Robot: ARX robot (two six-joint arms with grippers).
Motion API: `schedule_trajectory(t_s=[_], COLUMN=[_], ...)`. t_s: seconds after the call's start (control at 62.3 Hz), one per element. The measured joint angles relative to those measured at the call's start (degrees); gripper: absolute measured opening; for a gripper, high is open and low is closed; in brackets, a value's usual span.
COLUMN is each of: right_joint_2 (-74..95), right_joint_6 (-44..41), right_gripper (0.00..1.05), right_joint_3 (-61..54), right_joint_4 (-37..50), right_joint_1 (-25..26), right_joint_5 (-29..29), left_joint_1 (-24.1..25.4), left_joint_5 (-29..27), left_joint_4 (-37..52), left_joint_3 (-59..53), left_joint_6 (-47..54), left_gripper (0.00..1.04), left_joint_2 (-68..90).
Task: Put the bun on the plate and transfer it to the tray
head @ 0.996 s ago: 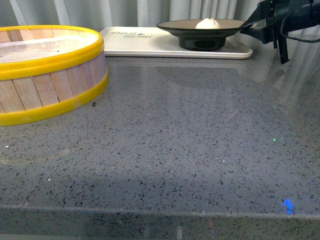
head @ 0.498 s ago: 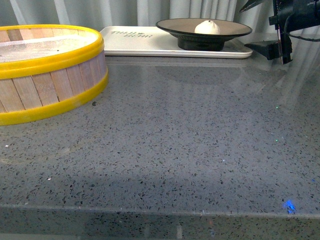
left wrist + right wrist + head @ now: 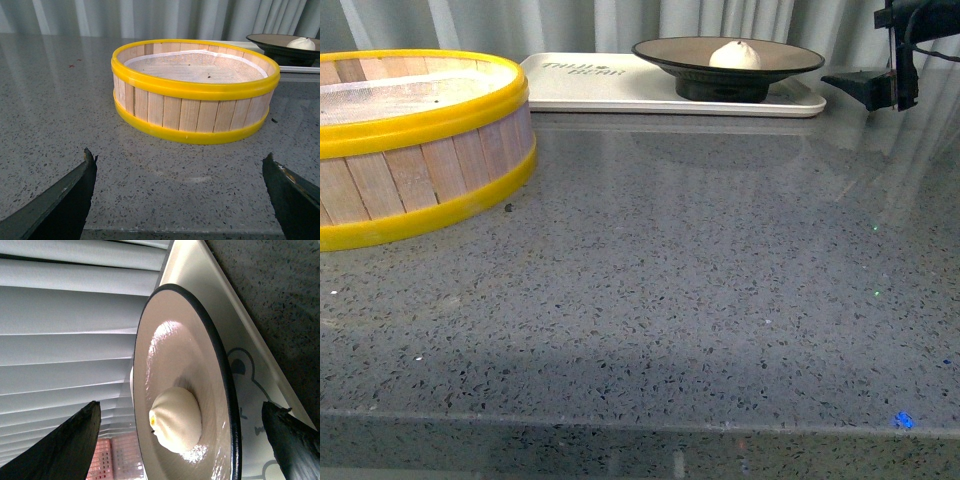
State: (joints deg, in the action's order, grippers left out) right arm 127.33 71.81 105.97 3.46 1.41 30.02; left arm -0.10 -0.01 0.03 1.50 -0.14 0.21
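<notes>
Jaws spread wide and empty, the right gripper (image 3: pixel 180 440) hangs just clear of the plate (image 3: pixel 790 58), bun (image 3: pixel 734 55) inside, plate sitting on the tray (image 3: pixel 590 90).

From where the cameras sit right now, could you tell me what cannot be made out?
- Tray lettering: front view, too small to read.
- Plate foot: right wrist view, hidden under its own bowl.
- Right end effector: front view, cut off by the frame edge.
- Steamer basket: front view, left side cut off.

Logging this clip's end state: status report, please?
Both grippers open, empty: left gripper, right gripper beside tray. Bun on plate, plate on tray. Steamer basket apart, nothing obstructing.
</notes>
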Motion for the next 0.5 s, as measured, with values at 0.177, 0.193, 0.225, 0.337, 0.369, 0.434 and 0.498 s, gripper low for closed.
schedule_trajectory(t_s=[0.177, 0.193, 0.225, 0.337, 0.369, 0.434, 0.498], right_joint_2=[-4.6, -5.2, -6.4, -11.9, -13.6, -17.6, -22.2], right_joint_6=[0.9, 0.9, 1.1, 1.0, 0.9, -1.0, -4.3], right_gripper=[0.96, 0.96, 0.96, 0.96, 0.96, 0.96, 0.96], right_joint_3=[-6.4, -7.1, -8.7, -16.4, -18.8, -23.8, -29.3], right_joint_4=[3.8, 4.0, 4.6, 7.6, 8.4, 8.5, 8.6], right_joint_1=[1.0, 1.1, 1.4, 2.7, 3.0, 4.0, 5.6], right_joint_5=[0.0, -0.1, -0.1, -1.7, -2.4, -5.1, -8.2], left_joint_1=[0.0, 0.0, 0.0, 0.0, 0.0, 0.0, 0.0], left_joint_5=[0.0, 0.0, 0.0, 0.0, 0.0, 0.0, 0.0], left_joint_4=[0.0, 0.0, 0.0, 0.0, 0.0, 0.0, 0.0], left_joint_3=[0.0, 0.0, 0.0, 0.0, 0.0, 0.0, 0.0], left_joint_6=[0.0, 0.0, 0.0, 0.0, 0.0, 0.0, 0.0], left_gripper=[0.98, 0.98, 0.98, 0.98, 0.98, 0.98, 0.98], left_joint_2=[0.0, 0.0, 0.0, 0.0, 0.0, 0.0, 0.0])
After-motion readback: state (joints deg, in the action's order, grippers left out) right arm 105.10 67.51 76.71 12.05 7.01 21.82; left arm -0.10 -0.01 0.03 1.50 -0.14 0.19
